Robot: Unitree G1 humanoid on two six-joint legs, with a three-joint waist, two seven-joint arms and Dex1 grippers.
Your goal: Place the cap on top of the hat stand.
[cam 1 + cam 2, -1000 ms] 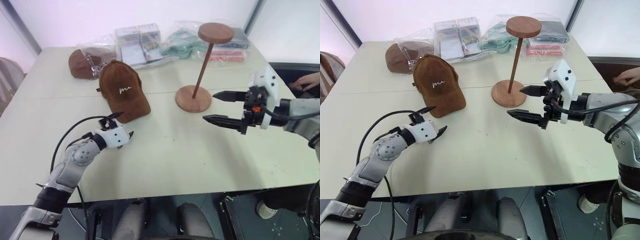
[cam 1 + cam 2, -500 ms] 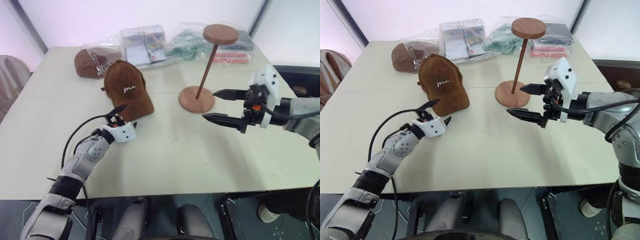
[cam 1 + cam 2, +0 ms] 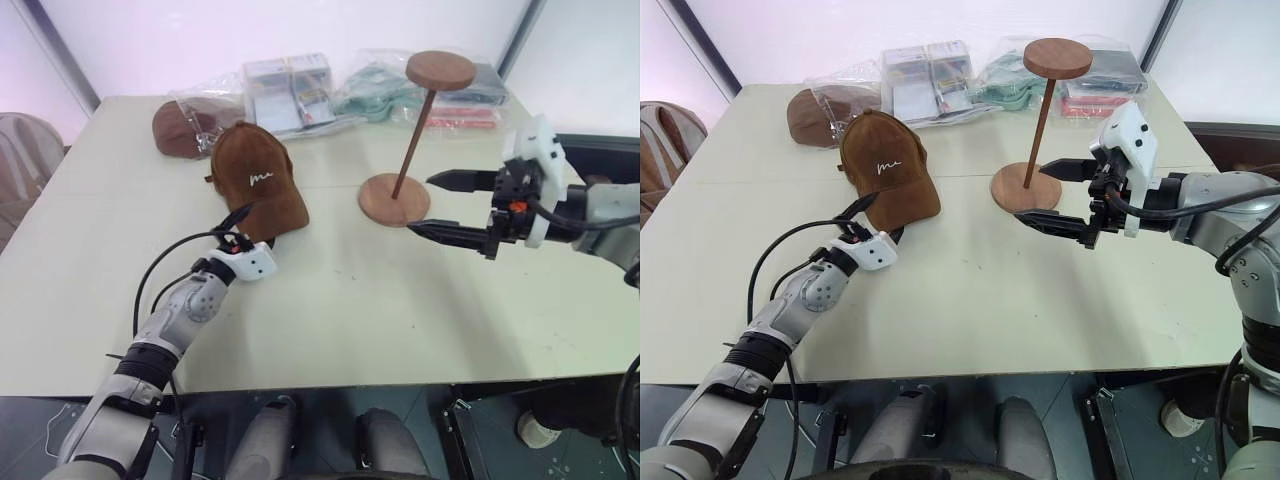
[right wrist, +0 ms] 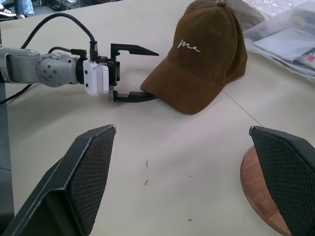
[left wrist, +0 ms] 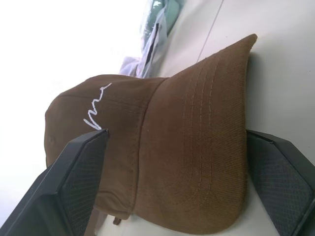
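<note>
Left gripper (image 4: 129,72) of mine stands wide open at the brim of the brown suede cap (image 3: 258,183), one finger above the brim edge, the other low at the table (image 3: 330,300) beneath it; nothing is clamped yet. That cap lies on the table, left of the wooden hat stand (image 3: 412,135), whose top disc is bare. My right gripper (image 3: 452,205) hangs open and empty beside the stand's base. Gripping, lifting and setting on the disc are all left to do.
</note>
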